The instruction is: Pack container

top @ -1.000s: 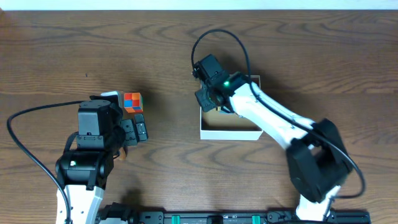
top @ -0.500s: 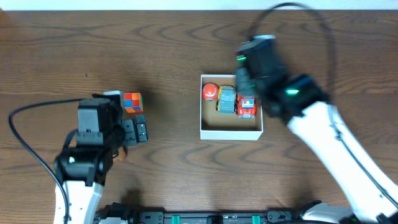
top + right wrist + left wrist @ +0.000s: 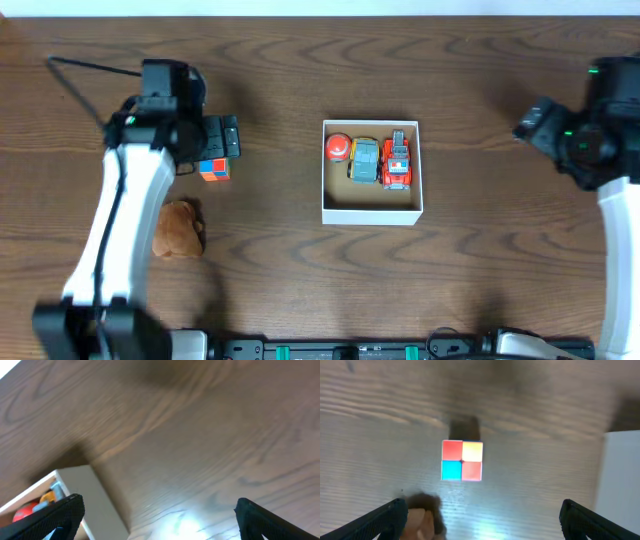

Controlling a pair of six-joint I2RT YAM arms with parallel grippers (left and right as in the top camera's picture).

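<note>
overhead straight down; both wrist views close, angled down, sharing container [image 3: 370, 214].

The container [image 3: 371, 214] is walled in white and floored in tan; the cube [image 3: 462, 460] is chequered red, orange and blue; the table [image 3: 300, 270] is grained dark brown

Dark wood table [image 3: 300, 280], white container [image 3: 370, 214] mid-table, colour cube [image 3: 213, 171] and brown plush [image 3: 178, 230] at left
</note>
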